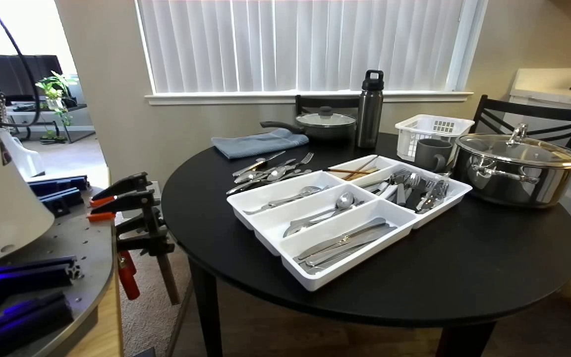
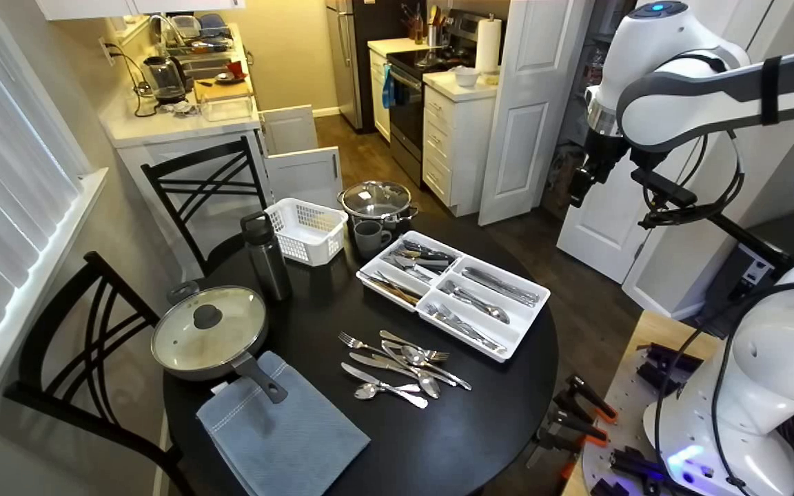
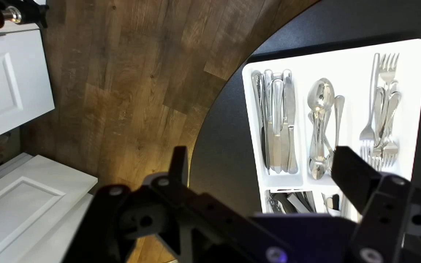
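White tray (image 3: 336, 53), quantity one, on the black table (image 2: 466, 427); three parallel compartments (image 3: 356, 95) hold knives (image 3: 277, 120), spoons (image 3: 321, 98) and forks (image 3: 387, 76); two more hold chopsticks (image 2: 400, 293) and mixed utensils (image 2: 431, 258); nearby: one mug (image 2: 369, 239), one basket (image 2: 307, 248), one lidded pot (image 1: 516, 178), one bottle (image 1: 371, 116), one lidded pan (image 2: 211, 324), one folded cloth (image 2: 287, 441); loose cutlery (image 2: 429, 384) beside the tray overlaps and cannot be counted; arm (image 2: 700, 96): bent at the wrist, raised above table height; gripper (image 3: 261, 157): well apart from the tray, jaws directed roughly downward and set wide; tray long axis: top to bottom in the wrist view, parallel to the knives, utensil end toward the mug.
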Action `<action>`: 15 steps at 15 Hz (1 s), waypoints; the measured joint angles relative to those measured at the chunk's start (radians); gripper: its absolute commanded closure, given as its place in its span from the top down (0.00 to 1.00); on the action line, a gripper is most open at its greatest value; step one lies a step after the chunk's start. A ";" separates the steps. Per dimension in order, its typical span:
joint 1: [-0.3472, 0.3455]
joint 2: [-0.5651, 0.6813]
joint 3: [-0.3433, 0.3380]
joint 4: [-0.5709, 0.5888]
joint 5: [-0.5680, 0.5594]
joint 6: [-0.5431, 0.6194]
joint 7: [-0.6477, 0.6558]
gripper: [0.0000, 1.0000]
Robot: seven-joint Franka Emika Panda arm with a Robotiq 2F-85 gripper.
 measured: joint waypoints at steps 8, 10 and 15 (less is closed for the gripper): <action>0.002 0.000 -0.001 0.000 0.001 0.011 0.000 1.00; 0.027 0.009 -0.003 -0.001 0.023 0.104 0.000 1.00; 0.225 0.141 0.011 -0.008 0.212 0.462 -0.005 1.00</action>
